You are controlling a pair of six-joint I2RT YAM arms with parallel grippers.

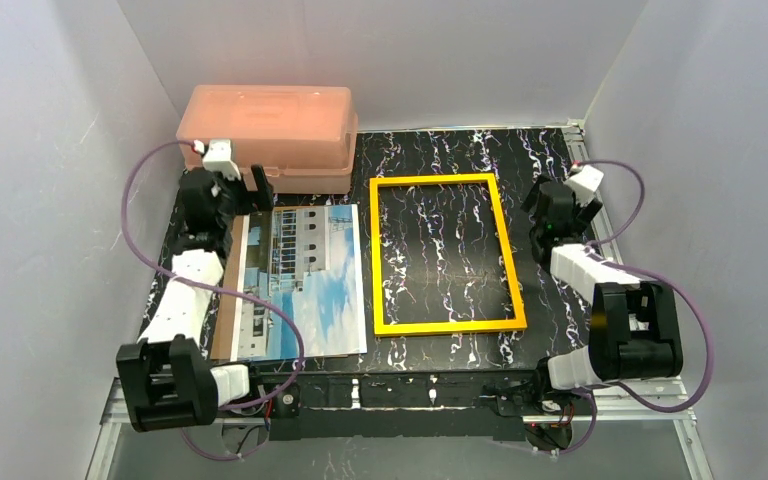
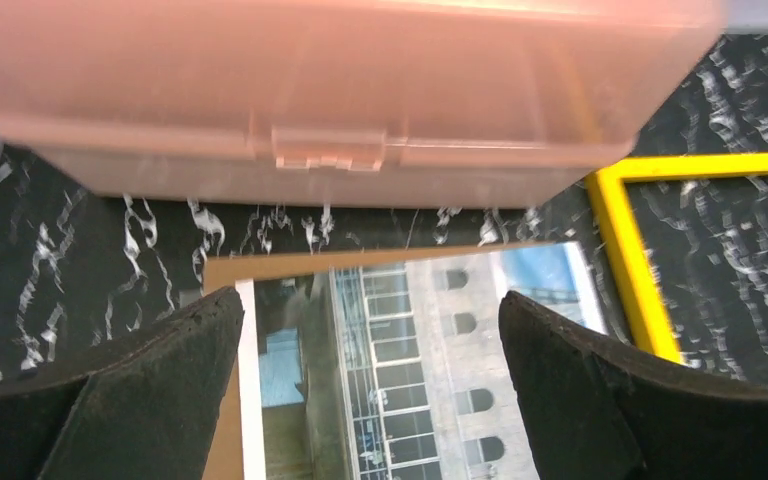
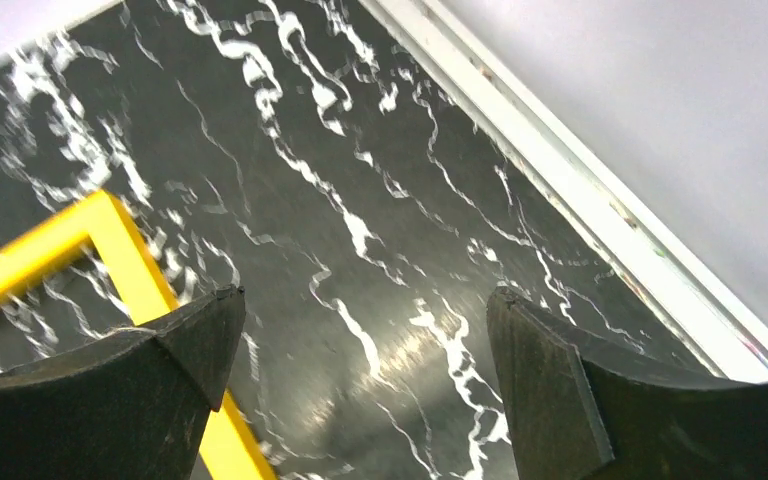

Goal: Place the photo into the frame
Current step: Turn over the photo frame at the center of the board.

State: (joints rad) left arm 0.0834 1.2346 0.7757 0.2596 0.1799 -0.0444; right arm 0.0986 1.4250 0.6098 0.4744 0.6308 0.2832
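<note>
Nearest the camera stand the two arm bases, one at each near corner of the black, white-veined table (image 1: 460, 150). Past them lie two flat pieces side by side. On the left is the one photo (image 1: 305, 285), picture side up, resting on a single brown backing board (image 1: 227, 305) whose edge shows along its left side and far end. Just to its right lies the one yellow frame (image 1: 445, 253), flat on the table with only the marbled surface showing inside it. The photo is outside the frame, just beside its left rail. Farther on, the left gripper (image 2: 370, 310) sits over the photo's far edge with its fingers spread wide and nothing between them. The right gripper (image 3: 365, 310) is likewise spread and empty, over bare table just outside the frame's far right corner. Farthest back, one pink plastic box (image 1: 265, 135) stands with its lid shut, beyond the photo.
</note>
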